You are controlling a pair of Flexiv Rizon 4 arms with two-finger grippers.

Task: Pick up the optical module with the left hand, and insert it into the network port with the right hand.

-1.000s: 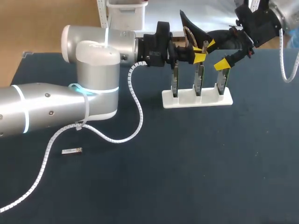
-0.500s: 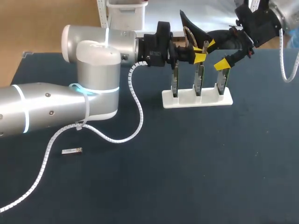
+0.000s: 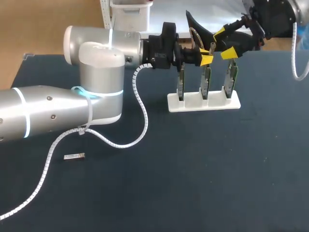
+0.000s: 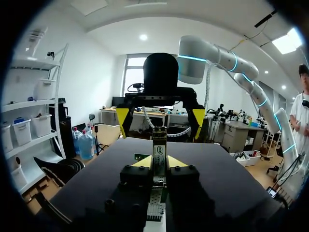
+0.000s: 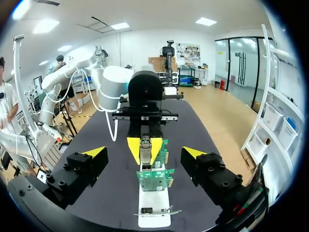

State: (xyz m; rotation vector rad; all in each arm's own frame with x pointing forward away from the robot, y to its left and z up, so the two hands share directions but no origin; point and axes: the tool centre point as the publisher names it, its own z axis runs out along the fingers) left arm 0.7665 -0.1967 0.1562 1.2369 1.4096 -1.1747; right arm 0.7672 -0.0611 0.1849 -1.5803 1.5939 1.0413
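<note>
Right end effector (image 3: 225, 43) rose; optical module (image 4: 159, 149) looks slim, silvery.

Table top (image 3: 217, 169): dark, matt. Left arm shell (image 3: 48, 108): smooth satin silver. Stand (image 3: 203, 103): white matt plastic. Optical module (image 4: 159, 150): dull grey metal casing.

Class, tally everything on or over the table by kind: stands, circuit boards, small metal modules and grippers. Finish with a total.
Stand: 1
Circuit boards: 3
Modules: 2, one lying loose, one held
Grippers: 2, left gripper with jaws shut on a module, right gripper with jaws open
Total: 8
</note>
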